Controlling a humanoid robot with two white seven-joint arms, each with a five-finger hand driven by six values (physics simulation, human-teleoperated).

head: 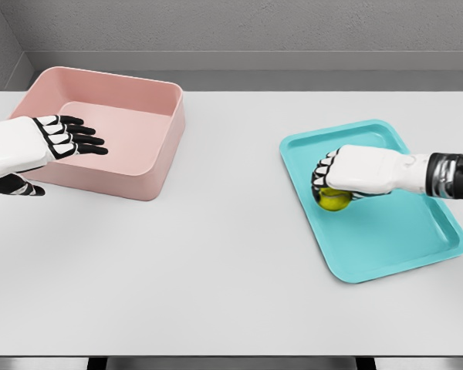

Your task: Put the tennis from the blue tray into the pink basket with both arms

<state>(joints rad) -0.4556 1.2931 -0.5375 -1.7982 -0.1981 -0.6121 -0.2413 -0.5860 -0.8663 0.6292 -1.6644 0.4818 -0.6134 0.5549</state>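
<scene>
The small yellow-green tennis ball (334,200) lies inside the flat turquoise-blue plastic tray (417,247), in its left part, half hidden from above. The tray sits at an angle on the right. The empty rectangular pink plastic basket (158,166) with high walls stands well apart, far left.

A plain white table (231,293) fills most of the view, with grey walls (255,27) behind it.

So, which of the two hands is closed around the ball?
The right hand, over the blue tray: its fingers curl on the tennis ball. The left hand is spread open above the pink basket, holding nothing.
</scene>
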